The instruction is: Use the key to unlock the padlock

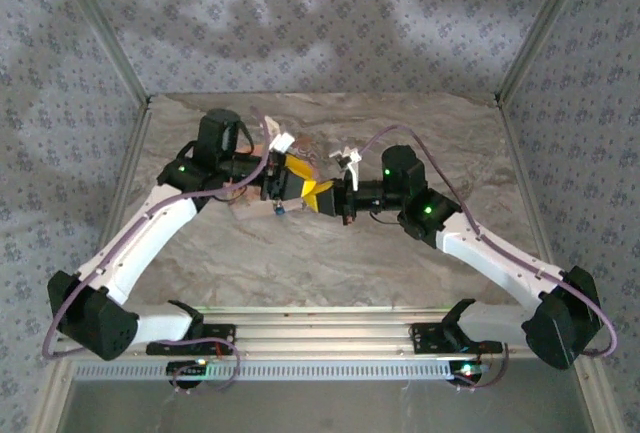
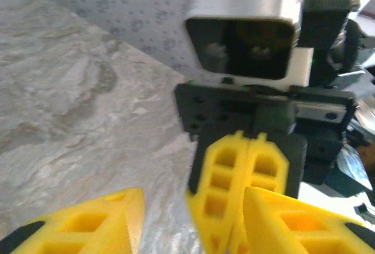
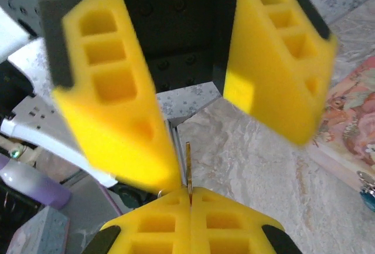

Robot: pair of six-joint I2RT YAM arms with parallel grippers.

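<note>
Passing the key from the right end effector to the left is the step in hand, and the set-up for it looks unfinished. In the top external view the left end effector and the right end effector meet tip to tip above the middle of the worktop. A small blue speck just below them, probably the padlock, sits apart from both.

In the left wrist view this arm's own fingers stand well apart and hold nothing. Facing them is the nose of the right end effector, its two yellow fingers pressed flat together.

In the right wrist view the right end effector is closed on a thin brass-coloured blade, evidently the key, which stands straight out of the seam between the fingers. The left arm's spread fingers hang on either side of it, touching nothing. The padlock shows as a teal scrap at the far right edge, hanging from the clasp on the front of the pink floral box.

The left end effector would do best to close on the key that the right holds out. The right should hold the key still until the left has gripped it, and then open. How much of the key sits inside the grip cannot be seen, so a slip during the handover is the risk to watch.
</note>
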